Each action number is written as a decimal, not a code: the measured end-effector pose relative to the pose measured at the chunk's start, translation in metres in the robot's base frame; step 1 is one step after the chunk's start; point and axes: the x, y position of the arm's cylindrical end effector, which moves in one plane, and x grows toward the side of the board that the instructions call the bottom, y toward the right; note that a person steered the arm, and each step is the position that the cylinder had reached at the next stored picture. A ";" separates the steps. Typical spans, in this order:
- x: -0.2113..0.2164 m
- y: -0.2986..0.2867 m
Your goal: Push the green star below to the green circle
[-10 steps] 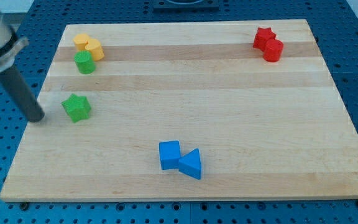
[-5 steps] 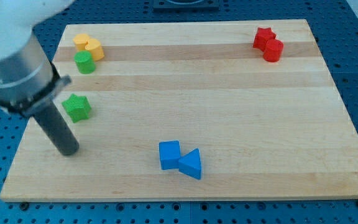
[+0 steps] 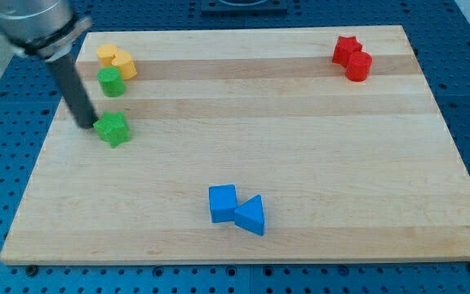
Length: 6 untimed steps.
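Note:
The green star (image 3: 113, 128) lies on the wooden board (image 3: 300, 147) at the view's left. The green circle (image 3: 110, 82) stands above it, a short gap away. My tip (image 3: 87, 123) rests at the star's left edge, touching or nearly touching it. The rod rises from there to the view's upper left.
Two yellow blocks (image 3: 117, 60) sit just above the green circle. A red star (image 3: 346, 49) and a red circle (image 3: 358, 66) are at the top right. A blue cube (image 3: 223, 202) and a blue triangle (image 3: 250, 216) lie near the bottom middle.
My tip swung from the star's left down below it, then back up to its left edge. The green star moved a little to the right and up.

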 end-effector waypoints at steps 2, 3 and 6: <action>0.103 0.001; 0.086 0.071; 0.033 0.070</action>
